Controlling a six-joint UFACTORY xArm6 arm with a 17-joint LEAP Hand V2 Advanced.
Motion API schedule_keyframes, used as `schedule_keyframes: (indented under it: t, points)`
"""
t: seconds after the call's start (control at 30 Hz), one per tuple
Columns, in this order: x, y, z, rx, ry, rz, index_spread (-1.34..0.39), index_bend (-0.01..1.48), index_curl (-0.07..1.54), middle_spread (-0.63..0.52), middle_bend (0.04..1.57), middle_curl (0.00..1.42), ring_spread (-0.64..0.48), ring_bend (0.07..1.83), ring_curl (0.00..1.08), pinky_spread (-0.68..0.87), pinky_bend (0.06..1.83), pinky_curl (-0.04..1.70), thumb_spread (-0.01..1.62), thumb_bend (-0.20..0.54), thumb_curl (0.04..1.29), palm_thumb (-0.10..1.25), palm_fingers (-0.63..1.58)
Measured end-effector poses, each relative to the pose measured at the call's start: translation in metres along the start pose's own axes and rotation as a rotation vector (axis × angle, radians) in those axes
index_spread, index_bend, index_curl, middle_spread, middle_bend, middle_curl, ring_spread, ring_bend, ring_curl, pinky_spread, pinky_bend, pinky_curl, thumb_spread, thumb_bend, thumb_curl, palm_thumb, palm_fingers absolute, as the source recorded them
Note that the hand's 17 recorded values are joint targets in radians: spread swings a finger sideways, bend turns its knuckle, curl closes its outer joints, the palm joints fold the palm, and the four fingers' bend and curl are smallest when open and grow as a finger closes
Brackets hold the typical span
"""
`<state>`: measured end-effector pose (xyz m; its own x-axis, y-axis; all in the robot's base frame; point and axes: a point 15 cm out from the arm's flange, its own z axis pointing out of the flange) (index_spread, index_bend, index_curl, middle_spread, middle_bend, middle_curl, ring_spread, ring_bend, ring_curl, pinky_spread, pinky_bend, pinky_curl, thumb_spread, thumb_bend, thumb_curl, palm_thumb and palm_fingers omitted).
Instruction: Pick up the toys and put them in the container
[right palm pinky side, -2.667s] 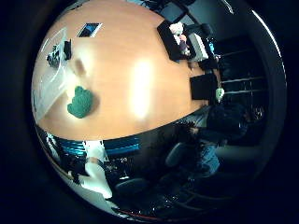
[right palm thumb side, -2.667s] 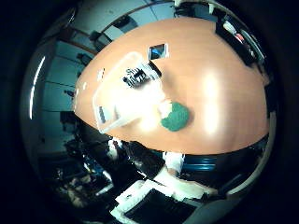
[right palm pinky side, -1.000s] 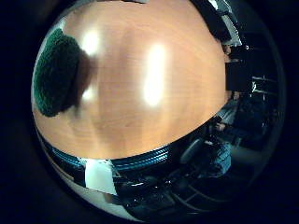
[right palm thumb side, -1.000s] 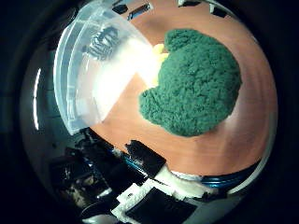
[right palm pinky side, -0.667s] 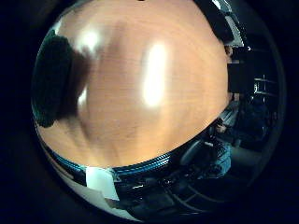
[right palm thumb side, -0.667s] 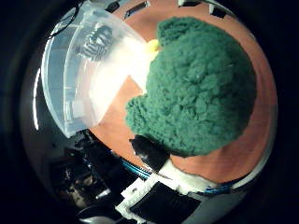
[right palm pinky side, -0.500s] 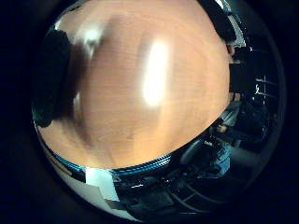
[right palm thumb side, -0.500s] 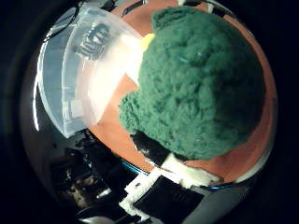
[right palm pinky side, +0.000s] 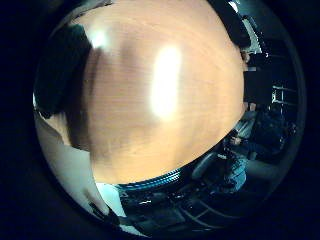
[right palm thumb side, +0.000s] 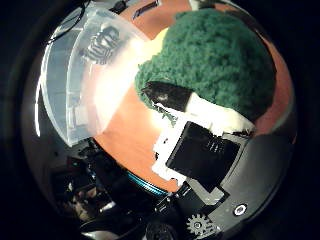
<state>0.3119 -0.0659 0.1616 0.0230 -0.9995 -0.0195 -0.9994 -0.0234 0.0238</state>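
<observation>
One finger of the hand (right palm thumb side: 200, 135) curls against the green toy (right palm thumb side: 215, 60), hiding its lower edge beside the container (right palm thumb side: 75, 95).

A broad wooden table (right palm pinky side: 190, 65) with a warm orange-brown top takes up most of the scene, and a bright streak of ceiling light glares off the middle of it. Along its near edge runs a dark band with a bluish trim (right palm pinky side: 152, 179). Just past that edge, on the floor side, stands a grey office chair (right palm pinky side: 207, 164), with dark clutter around it that I cannot make out. Near the far edge of the table lies a small dark flat object (right palm thumb side: 146, 8), too small to identify.
</observation>
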Motion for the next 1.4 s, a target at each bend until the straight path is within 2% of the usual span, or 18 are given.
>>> schedule_keyframes:
  t: [0.13, 0.27, 0.37, 0.83, 1.07, 1.4]
  points:
    - [-0.005, 0.014, -0.002, -0.048, -0.011, -0.009, -0.27, 0.92, 0.71, -0.17, 1.13, 0.66, -0.20, 1.24, 0.51, -0.27, 1.21, 0.37, 1.10, 0.027, 0.35, 0.80, 1.32]
    - [-0.007, 0.016, -0.022, -0.041, -0.010, -0.020, -0.22, 1.05, 0.75, -0.13, 1.24, 0.68, -0.19, 1.33, 0.55, -0.23, 1.30, 0.46, 1.09, 0.028, 0.41, 0.95, 1.24]
    - [-0.001, 0.012, -0.041, -0.034, 0.004, -0.021, -0.19, 1.09, 0.75, -0.12, 1.28, 0.68, -0.18, 1.37, 0.57, -0.21, 1.31, 0.50, 1.09, 0.005, 0.45, 1.01, 1.21]
    - [0.065, 0.025, -0.189, -0.054, 0.089, 0.056, -0.17, 1.15, 0.72, -0.11, 1.34, 0.65, -0.18, 1.40, 0.59, -0.20, 1.27, 0.63, 1.11, -0.013, 0.53, 1.01, 1.18]
    - [0.076, 0.038, -0.271, 0.001, 0.116, 0.072, -0.18, 1.14, 0.72, -0.11, 1.36, 0.65, -0.18, 1.41, 0.59, -0.22, 1.24, 0.68, 1.12, -0.013, 0.55, 1.00, 1.18]
    - [0.060, 0.049, -0.368, 0.112, 0.145, 0.058, -0.18, 1.13, 0.72, -0.11, 1.36, 0.64, -0.18, 1.42, 0.60, -0.22, 1.21, 0.73, 1.14, -0.013, 0.56, 0.99, 1.18]
